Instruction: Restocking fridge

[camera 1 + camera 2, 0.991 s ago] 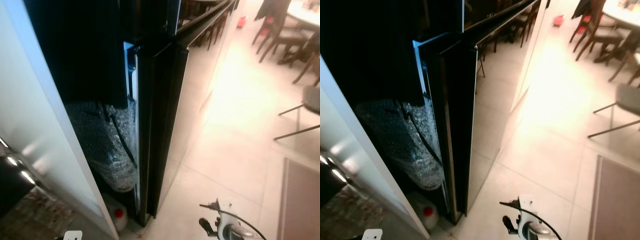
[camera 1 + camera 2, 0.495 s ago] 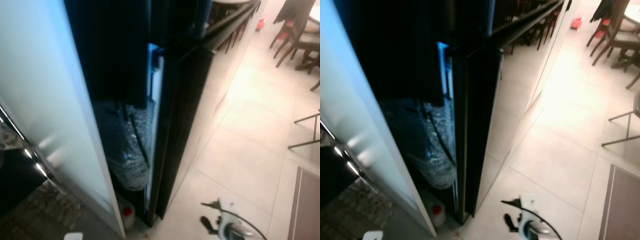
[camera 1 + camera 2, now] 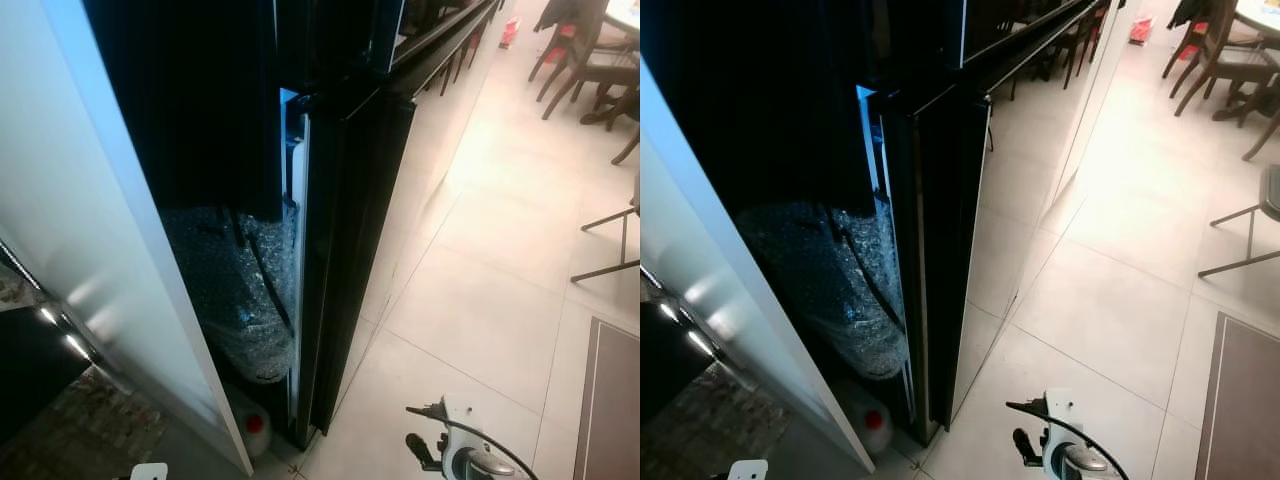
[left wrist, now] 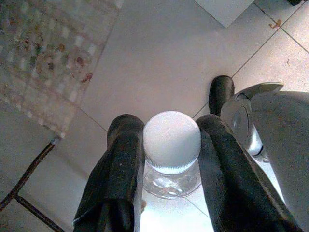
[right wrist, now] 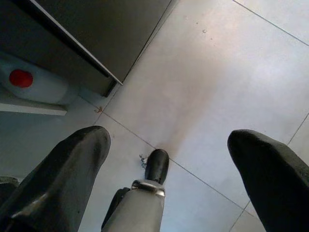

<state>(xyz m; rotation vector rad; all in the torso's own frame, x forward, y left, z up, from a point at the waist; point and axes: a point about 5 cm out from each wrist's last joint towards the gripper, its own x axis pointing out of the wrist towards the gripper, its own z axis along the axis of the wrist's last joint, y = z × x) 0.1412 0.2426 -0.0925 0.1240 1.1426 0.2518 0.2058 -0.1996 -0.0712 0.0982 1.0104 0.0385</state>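
1. My left arm hangs low at my side, wrist camera aimed at the tiled floor (image 4: 145, 63). My left gripper (image 4: 171, 159) is clamped on a clear bottle (image 4: 172, 180); one black finger presses each side just below its white cap (image 4: 172, 140). The bottle sits upright between the fingers, above the floor beside a patterned rug (image 4: 53, 53).
2. A white panel (image 3: 90, 230) stands at the left of the head view, with a dark gap beside it.
3. In that gap sits a bundle wrapped in bubble wrap (image 3: 240, 290), and on the floor under it a white jug with a red cap (image 3: 254, 426).
4. The black fridge (image 3: 350, 250) stands just right of the gap, seen edge-on; I cannot tell whether its door is ajar.
5. My right arm also hangs low over the tiles, near the fridge's bottom corner. My right gripper (image 5: 169, 174) is spread wide and holds nothing.
6. Chairs (image 3: 590, 60) stand at the far right of the floor.
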